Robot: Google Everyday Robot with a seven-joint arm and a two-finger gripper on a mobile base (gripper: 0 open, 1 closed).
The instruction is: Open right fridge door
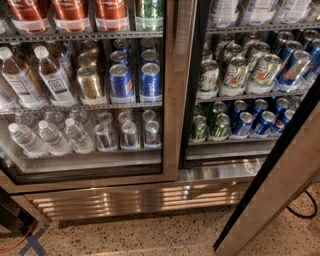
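A stainless-steel drinks fridge fills most of the camera view, the only view on hand.

Right fridge door (280,192): open. It is swung out toward the camera. Its wide brushed frame and dark inner edge run as a diagonal from the lower middle of the picture up to the right edge. The glass pane cannot be made out from this angle.

Right compartment, exposed behind that door: green-and-white cans (235,75) and blue-and-silver cans (295,65) on the middle shelf. Further green and blue cans stand on the shelf below.

Left door (172,100): shut, its steel upright standing at the fridge's centre. Seen through its glass:
- top shelf: red cans (70,12);
- middle shelf: brown bottles (52,75) with white caps, then gold cans (90,82), then dark blue cans (150,80);
- bottom shelf: water bottles (50,137) at left, silver cans (129,135) just beside them.

Below the doors: a louvred steel grille (140,197) above a speckled floor (150,237). A black cable (302,216) lies on the floor to the right of the open door. An orange cable (15,242) and a blue tape cross (37,240) lie at lower left.

Gripper: outside the frame, so whether it is released or clenched cannot be told.
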